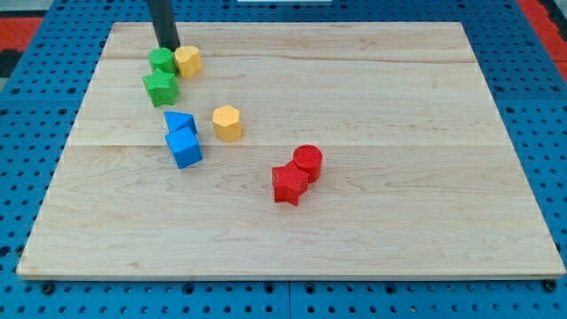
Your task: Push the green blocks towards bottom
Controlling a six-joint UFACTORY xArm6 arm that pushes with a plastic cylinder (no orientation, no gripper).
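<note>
A green round block (161,60) and a green star block (160,87) sit touching each other near the view's top left of the wooden board (372,230), the star just below the round one. My tip (167,46) stands right at the top edge of the green round block, between it and a yellow block (189,61) that touches the round block's right side.
A blue triangle block (180,121) and a blue cube (184,147) lie just below the green star. A yellow hexagon block (227,122) is to their right. A red cylinder (308,161) and a red star block (290,184) sit mid-board.
</note>
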